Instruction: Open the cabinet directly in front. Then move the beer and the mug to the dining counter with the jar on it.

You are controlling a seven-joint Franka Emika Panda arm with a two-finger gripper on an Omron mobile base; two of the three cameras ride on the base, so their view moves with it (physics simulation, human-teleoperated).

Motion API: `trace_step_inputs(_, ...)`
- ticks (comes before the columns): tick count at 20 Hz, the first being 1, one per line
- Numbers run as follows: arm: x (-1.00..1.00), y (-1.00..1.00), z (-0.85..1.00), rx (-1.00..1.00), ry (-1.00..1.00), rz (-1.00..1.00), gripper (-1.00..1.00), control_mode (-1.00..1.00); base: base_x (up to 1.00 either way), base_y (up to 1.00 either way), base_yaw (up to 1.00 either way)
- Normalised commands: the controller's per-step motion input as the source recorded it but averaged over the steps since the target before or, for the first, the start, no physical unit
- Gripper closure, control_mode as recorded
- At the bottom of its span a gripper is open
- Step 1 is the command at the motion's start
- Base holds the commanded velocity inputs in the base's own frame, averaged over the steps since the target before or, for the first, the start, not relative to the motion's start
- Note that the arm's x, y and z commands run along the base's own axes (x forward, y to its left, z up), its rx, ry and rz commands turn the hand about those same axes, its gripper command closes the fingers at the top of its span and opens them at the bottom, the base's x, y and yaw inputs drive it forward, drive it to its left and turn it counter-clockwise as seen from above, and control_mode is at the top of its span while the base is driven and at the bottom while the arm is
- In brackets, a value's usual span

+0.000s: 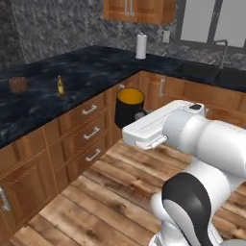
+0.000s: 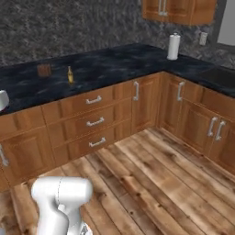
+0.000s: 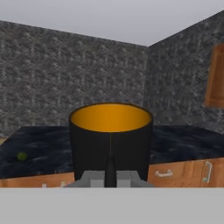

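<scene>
mug (image 1: 129, 106) first: in the left base view it hangs upright in the air at the end of the white arm, orange mouth up, in front of the corner drawers and above the level of the dining counter (image 1: 72, 77) top. on that black marble top, off to the left, stand the beer (image 1: 60, 85) and, further left, the jar (image 1: 18, 84), well apart from the mug. so the coming move looks like a carry leftward over the counter edge. in the right base view the beer (image 2: 70, 75) and jar (image 2: 44, 69) sit near each other on the counter (image 2: 114, 62), with free marble around them, and the cabinet (image 2: 179, 10) is up at the top edge. in the hand view the mug (image 3: 111, 138) stands right before the gripper (image 3: 110, 173), vertical axis, jaws closed on its handle as far as can be judged, the marble top spreading behind it.
</scene>
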Motion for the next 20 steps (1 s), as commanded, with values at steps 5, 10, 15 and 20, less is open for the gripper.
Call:
trace_step_inputs(5, 0.00, 0.00, 0.00, 0.00, 0.00, 0.00, 1.00, 1.00, 1.00, -0.13, 0.25)
trace_step_inputs(10, 0.00, 0.00, 0.00, 0.00, 0.00, 0.00, 1.00, 1.00, 1.00, 0.00, 0.42)
trace_step_inputs(15, 0.00, 0.00, 0.00, 0.00, 0.00, 0.00, 1.00, 1.00, 1.00, -0.15, 0.43)
trace_step_inputs(20, 0.00, 0.00, 0.00, 0.00, 0.00, 0.00, 1.00, 1.00, 1.00, -0.22, 0.17)
